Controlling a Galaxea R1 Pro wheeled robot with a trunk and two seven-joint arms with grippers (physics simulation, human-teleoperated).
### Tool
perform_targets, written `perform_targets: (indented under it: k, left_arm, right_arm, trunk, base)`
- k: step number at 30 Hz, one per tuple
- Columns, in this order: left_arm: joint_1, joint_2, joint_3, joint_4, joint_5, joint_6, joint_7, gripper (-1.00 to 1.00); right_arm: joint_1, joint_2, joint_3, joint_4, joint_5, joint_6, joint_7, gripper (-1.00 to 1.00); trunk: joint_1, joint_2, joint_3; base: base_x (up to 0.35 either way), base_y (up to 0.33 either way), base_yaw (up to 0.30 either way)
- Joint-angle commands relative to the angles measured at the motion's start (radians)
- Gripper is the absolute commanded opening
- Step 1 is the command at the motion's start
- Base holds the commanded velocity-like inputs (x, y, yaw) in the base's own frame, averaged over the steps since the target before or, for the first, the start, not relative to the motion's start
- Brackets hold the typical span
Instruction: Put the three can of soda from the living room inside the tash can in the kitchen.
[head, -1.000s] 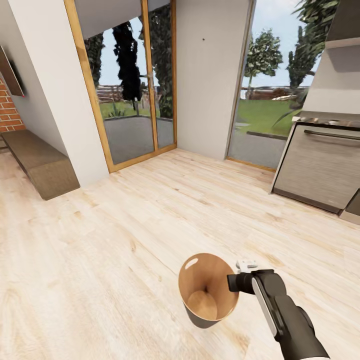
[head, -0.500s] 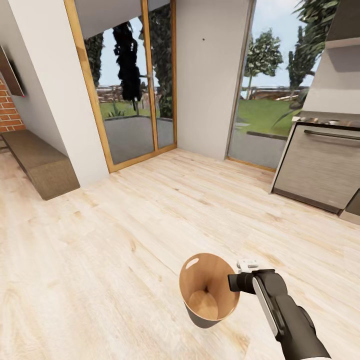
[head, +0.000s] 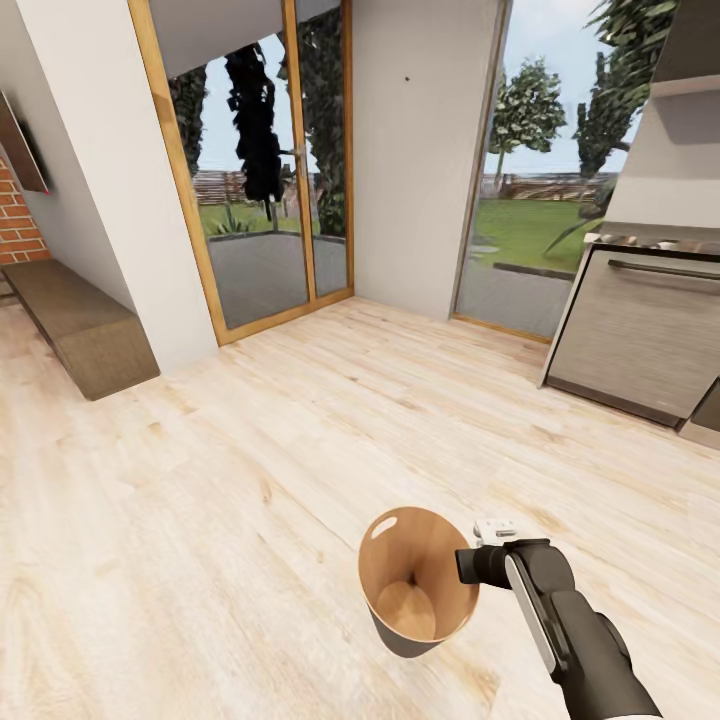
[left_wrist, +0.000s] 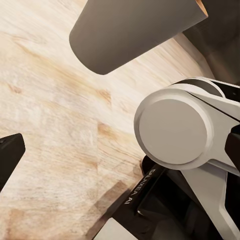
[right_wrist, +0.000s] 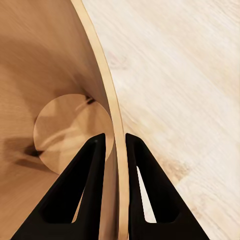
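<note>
Carrying the empty tash can (head: 415, 580) above the wood floor (head: 250, 480), the right gripper (right_wrist: 115, 142) pinches its rim between its jaws; left jaws' state unclear. Next, likely, reaching the cans.

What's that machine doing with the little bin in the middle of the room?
The robot is holding a small round trash can off the wood floor with its right gripper. The two fingers pinch the bin's wall, one inside and one outside. The bin looks empty; no soda cans lie in it. Ahead are wood-framed glass doors, with a steel kitchen appliance to the right. A fingertip of the left gripper shows well away from the bin's grey outside.
</note>
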Motion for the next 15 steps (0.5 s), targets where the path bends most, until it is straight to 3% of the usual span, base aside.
perform_targets:
  k: [1,15]
  left_arm:
    - [0.000,0.000,0.000,0.000,0.000,0.000,0.000,1.00]
    - [0.000,0.000,0.000,-0.003,0.000,0.000,0.000,1.00]
  right_arm:
    - [0.000,0.000,0.000,0.000,-0.023,0.001,0.004,-1.00]
    - [0.000,0.000,0.001,0.000,-0.023,0.001,0.004,-1.00]
  trunk:
    - [0.000,0.000,0.000]
    - [0.000,0.000,0.000]
  base:
    - [0.000,0.000,0.000]
    - [0.000,0.000,0.000]
